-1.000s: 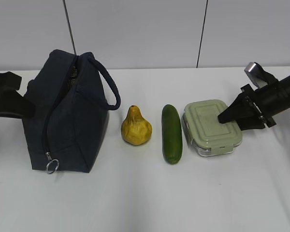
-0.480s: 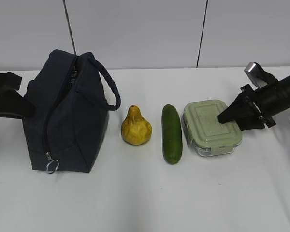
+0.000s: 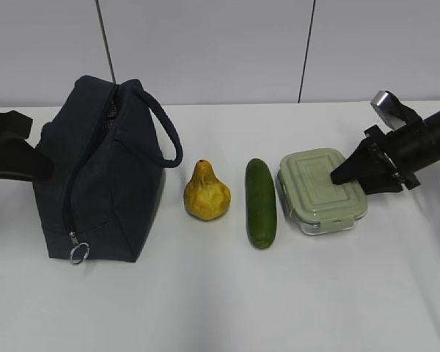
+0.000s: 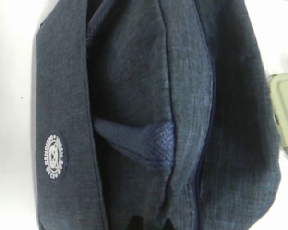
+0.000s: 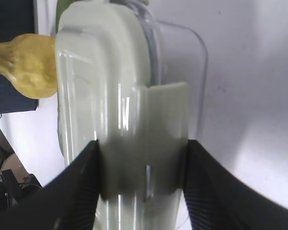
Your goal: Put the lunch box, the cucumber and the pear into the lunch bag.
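On the white bench [image 3: 205, 293], the navy lunch bag [image 3: 103, 183] is stood at nine o'clock, its contents unseen. The pear [image 3: 207, 192] and cucumber [image 3: 261, 202] are laid centrally. At three o'clock, the lidded lunch box [image 3: 319, 189] is clamped by the right gripper [image 5: 141, 184] jaws. The left gripper jaws are together, at the bag's left edge.

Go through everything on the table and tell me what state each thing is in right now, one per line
lunch bag: upright, nothing put in it yet
lunch box: lid on, flat on table
pear: upright on table
cucumber: lying on table
right gripper: clamped on lunch box
left gripper: shut, in front of bag's left edge
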Robot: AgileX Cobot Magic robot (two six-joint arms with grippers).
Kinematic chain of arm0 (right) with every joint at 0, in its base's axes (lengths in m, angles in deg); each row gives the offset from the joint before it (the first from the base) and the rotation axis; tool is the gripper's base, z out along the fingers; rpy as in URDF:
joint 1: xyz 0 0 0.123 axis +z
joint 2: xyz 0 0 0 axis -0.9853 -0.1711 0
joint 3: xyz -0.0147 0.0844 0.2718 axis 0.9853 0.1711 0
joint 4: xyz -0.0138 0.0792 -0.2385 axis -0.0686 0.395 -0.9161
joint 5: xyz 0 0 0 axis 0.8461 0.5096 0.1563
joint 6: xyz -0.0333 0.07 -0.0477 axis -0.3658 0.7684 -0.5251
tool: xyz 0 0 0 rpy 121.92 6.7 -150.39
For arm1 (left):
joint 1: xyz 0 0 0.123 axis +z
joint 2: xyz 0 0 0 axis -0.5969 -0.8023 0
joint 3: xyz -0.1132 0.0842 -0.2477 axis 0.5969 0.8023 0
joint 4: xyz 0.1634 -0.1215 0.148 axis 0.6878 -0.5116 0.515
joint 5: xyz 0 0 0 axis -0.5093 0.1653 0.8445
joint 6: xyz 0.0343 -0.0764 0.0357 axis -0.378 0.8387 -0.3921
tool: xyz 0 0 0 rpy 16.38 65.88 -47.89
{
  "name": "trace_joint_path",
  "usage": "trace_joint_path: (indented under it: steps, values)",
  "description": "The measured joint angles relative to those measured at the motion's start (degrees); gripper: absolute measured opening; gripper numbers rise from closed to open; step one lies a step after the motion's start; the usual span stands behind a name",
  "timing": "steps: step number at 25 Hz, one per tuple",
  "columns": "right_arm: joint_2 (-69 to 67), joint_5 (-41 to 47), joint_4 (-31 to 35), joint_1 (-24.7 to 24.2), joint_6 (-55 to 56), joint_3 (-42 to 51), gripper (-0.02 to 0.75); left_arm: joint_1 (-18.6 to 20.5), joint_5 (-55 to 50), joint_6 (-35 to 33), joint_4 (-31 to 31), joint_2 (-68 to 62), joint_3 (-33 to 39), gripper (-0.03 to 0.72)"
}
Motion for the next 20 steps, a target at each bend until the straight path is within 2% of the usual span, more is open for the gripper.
trace_joint_path:
  steps: [20]
  values:
    - [1.28,-2.21,1.54,0.00,0.44,0.21,0.377,0.00,-0.13,0.00,0.16,-0.11,0.00,0.003]
